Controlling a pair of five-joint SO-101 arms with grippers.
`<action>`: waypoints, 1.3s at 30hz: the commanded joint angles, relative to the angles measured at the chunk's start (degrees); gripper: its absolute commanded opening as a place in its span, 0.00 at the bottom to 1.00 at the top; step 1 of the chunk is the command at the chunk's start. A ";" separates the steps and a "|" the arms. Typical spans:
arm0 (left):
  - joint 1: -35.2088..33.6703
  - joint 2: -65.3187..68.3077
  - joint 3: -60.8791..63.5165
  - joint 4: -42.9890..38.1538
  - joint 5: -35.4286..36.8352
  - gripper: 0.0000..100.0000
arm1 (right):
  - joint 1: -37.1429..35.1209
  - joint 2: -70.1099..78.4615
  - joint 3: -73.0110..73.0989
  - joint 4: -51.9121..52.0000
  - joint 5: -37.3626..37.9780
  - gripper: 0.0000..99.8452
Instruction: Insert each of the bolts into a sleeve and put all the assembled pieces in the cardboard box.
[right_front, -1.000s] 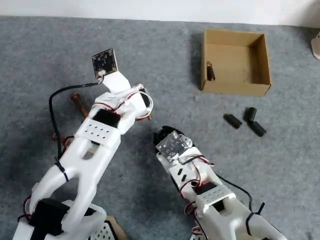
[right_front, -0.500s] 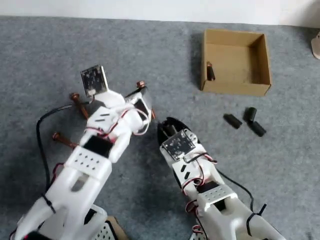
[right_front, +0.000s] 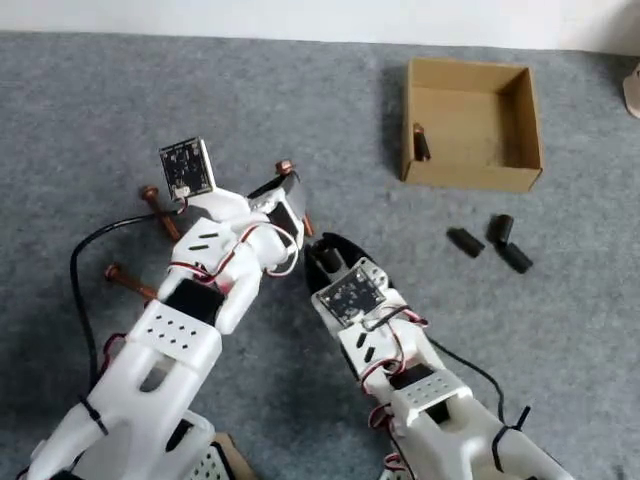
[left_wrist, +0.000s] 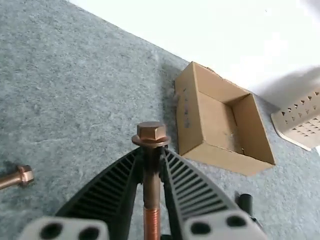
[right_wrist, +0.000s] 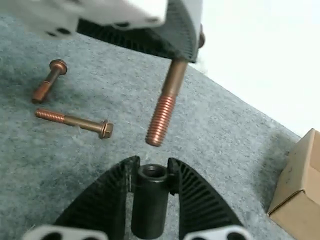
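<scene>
left jaws clamp bolt (left_wrist: 151, 172), tip down | right jaws clamp sleeve (right_wrist: 150, 200) just beneath, apart

1. The held bolt (left_wrist: 150, 175), copper with a hexagon head, sits tilted in the left gripper (left_wrist: 151, 151).
2. The held sleeve (right_wrist: 150, 200), black, stands upright in the right gripper (right_wrist: 152, 167), with the bolt's threaded tip near it but not touching.
3. Two loose bolts (right_front: 160, 212) (right_front: 130, 283) lie at 9 o'clock.
4. Three loose sleeves (right_front: 465, 242) (right_front: 499, 228) (right_front: 516, 258) lie at 3 o'clock.
5. The cardboard box (right_front: 470, 178), at 1 o'clock, holds one assembled piece (right_front: 421, 145).
</scene>
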 joint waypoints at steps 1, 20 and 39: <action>3.47 -2.42 -0.40 -1.49 -0.26 0.01 | -0.75 -1.54 2.51 -1.98 0.44 0.00; 4.62 -2.42 3.91 -1.58 -3.69 0.01 | 1.54 -1.63 2.07 -2.07 0.18 0.00; 3.65 -2.33 9.10 -18.81 -6.68 0.01 | 1.19 -25.98 5.05 17.19 -3.87 0.00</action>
